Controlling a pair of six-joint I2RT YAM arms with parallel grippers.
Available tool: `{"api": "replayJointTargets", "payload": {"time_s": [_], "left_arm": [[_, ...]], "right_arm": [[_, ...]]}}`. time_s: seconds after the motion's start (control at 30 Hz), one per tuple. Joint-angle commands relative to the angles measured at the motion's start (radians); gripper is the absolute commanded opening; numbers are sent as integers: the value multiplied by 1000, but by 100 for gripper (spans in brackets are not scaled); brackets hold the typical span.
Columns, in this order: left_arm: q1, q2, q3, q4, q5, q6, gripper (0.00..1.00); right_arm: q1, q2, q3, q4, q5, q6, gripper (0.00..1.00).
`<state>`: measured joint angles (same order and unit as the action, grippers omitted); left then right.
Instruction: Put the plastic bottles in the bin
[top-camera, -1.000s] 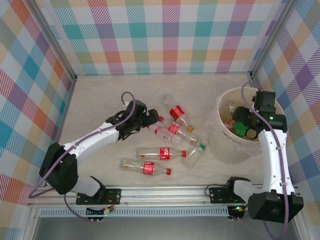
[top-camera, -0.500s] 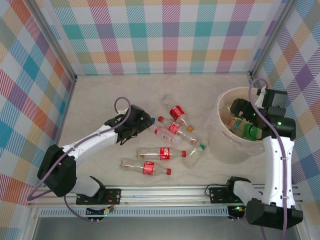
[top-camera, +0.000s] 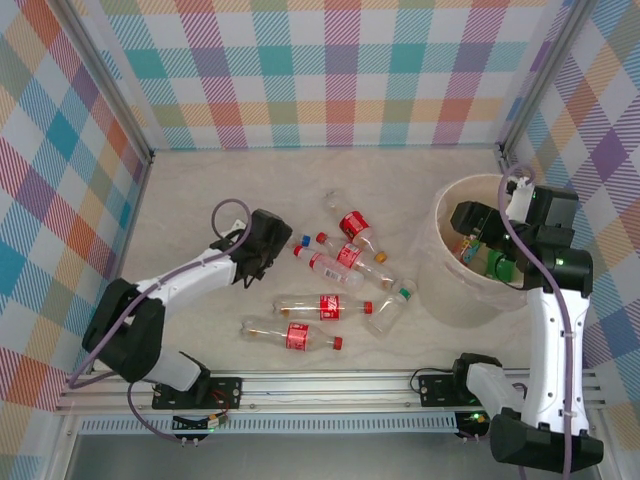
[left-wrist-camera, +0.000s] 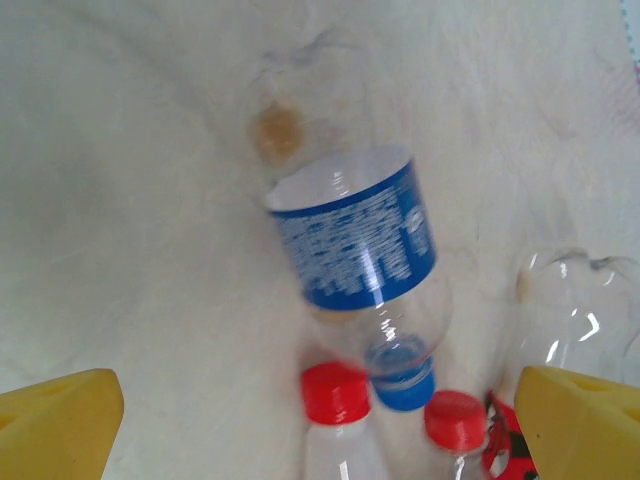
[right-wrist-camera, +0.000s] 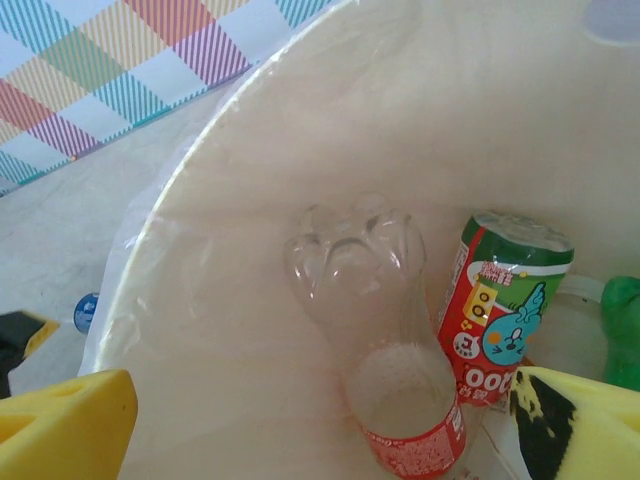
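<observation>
Seen from above, the bin (top-camera: 447, 292) stands at the right side of the table (top-camera: 200, 190). The right gripper (top-camera: 467, 220) hangs over its open mouth, jaws apart and empty. Bottles lie inside the bin beneath it. The left gripper (top-camera: 283, 243) sits low over the table near the middle, jaws spread wide, just beside a blue-capped bottle (top-camera: 302, 240). Six more plastic bottles lie loose between the two arms: three red-labelled ones (top-camera: 352, 225) in a cluster near the left gripper, a clear one with a green cap (top-camera: 390, 308) close to the bin, and two red-capped bottles (top-camera: 292, 335) nearest the arm bases.

From the left wrist, two yellow fingers (left-wrist-camera: 55, 422) stand far apart at the lower corners, gripping nothing. Below them the blue-capped bottle, with a blue label, lies on the table, its cap beside two red caps (left-wrist-camera: 335, 390).

From the right wrist, yellow fingertips (right-wrist-camera: 62, 420) frame the bin's interior, wide apart. Inside lie a clear bottle (right-wrist-camera: 365, 290), a bottle with a red and green cartoon label (right-wrist-camera: 500, 315), and a green bottle (right-wrist-camera: 625, 330) at the right edge.
</observation>
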<state>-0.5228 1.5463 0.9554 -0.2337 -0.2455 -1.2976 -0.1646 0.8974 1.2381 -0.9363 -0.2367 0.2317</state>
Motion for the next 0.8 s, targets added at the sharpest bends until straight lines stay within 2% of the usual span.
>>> {"api": "replayJointTargets", "payload": {"time_s": [0.0, 0.1, 0.2, 0.4, 0.6, 0.77], "left_arm": [[5, 73, 86, 10, -7, -36, 100], [21, 132, 97, 69, -25, -91, 100], [30, 201, 147, 108, -9, -100, 100], [27, 301, 187, 156, 24, -146, 100], [30, 372, 214, 142, 7, -122, 100], [27, 421, 231, 154, 14, -112, 100]], "right_arm": [[-9, -44, -18, -5, -60, 22, 96], [-9, -60, -22, 24, -171, 71, 96], [-10, -66, -9, 15, -227, 78, 95], [-11, -88, 12, -84, -193, 7, 95], [-12, -84, -2, -56, -235, 64, 96], [-12, -82, 0, -49, -212, 87, 96]]}}
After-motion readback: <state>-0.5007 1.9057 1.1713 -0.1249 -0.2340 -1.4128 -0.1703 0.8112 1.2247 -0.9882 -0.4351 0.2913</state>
